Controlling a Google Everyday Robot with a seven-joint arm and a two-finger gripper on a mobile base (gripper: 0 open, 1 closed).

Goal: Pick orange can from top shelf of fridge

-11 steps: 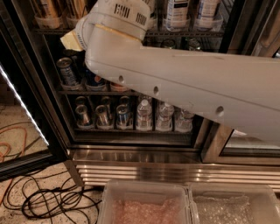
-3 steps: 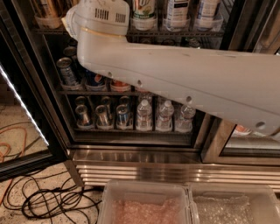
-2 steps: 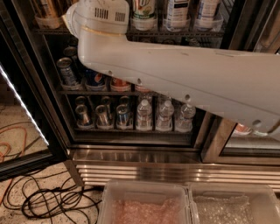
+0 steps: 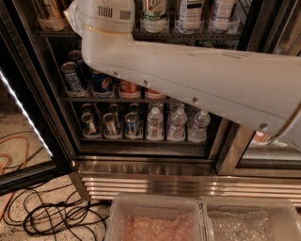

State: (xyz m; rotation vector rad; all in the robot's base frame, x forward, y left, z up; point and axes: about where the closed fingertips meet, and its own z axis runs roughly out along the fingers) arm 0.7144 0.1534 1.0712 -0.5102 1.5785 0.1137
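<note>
The orange can, golden and cream striped, stands in a clear cup tray at the far left of the top shelf, only its lower part in view. My white arm reaches from the right across the fridge. Its wrist housing sits at the top shelf, just right of the orange can. The gripper is beyond the wrist, hidden behind it or above the top edge of the view. Bottles stand on the top shelf to the right of the wrist.
The middle rack holds short soda cans. The lower rack holds cans and water bottles. The open door with a light strip is at the left. Cables lie on the floor. Clear bins sit at the bottom.
Since the earliest frame the arm has risen and its wrist has shifted slightly at the top shelf beside the orange can. Over the last second it has barely moved.
</note>
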